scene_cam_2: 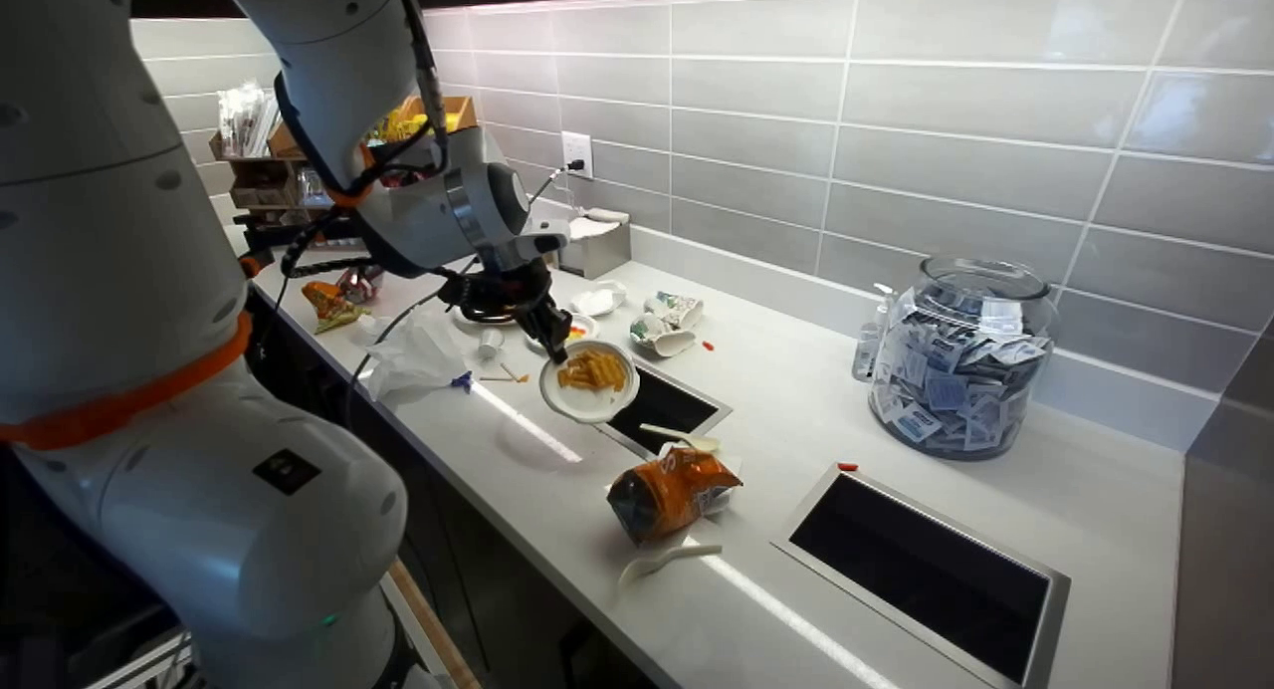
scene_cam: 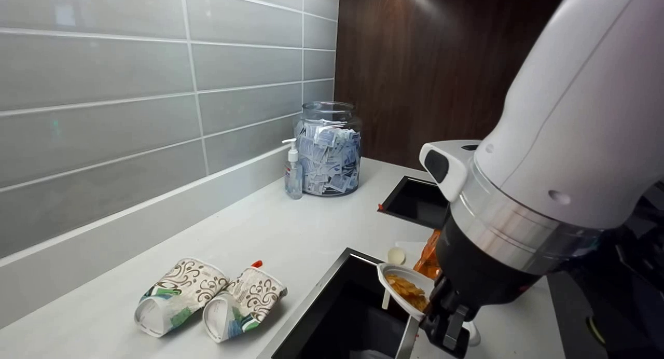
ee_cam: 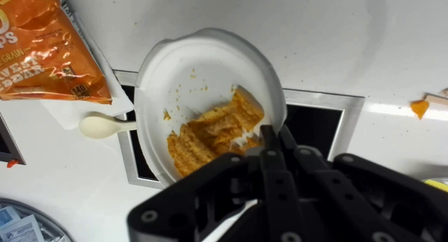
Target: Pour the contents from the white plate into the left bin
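Note:
My gripper is shut on the rim of the white plate. The plate is tilted and held above the counter, over part of the left bin. Orange-brown chips and crumbs lie on it, gathered toward the gripper side. The plate also shows in both exterior views, with my gripper at its edge. The left bin is a dark rectangular opening with a metal rim. It also shows in both exterior views. The plate hides the bin's middle in the wrist view.
An orange chip bag and a pale spoon lie beside the bin. A second bin lies farther along. Crumpled cups, a pump bottle and a glass jar stand toward the tiled wall.

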{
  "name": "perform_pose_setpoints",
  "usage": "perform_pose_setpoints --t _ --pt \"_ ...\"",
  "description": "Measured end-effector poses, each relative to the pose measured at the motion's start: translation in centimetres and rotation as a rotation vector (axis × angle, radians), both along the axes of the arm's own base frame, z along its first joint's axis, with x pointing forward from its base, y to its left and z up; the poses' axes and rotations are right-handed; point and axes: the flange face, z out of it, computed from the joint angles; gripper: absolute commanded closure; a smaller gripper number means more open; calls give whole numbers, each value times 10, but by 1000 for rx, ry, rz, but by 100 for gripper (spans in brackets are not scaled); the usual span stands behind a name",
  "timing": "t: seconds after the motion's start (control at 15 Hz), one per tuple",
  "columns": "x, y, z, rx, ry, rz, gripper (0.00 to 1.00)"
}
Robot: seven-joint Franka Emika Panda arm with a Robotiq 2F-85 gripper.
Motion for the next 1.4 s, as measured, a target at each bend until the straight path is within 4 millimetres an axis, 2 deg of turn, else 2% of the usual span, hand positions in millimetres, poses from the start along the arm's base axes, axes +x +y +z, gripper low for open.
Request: perform_pose_setpoints --t 0.6,1.4 --pt "20 7 15 -8 -56 41 99" --pt "47 16 16 13 -87 77 99"
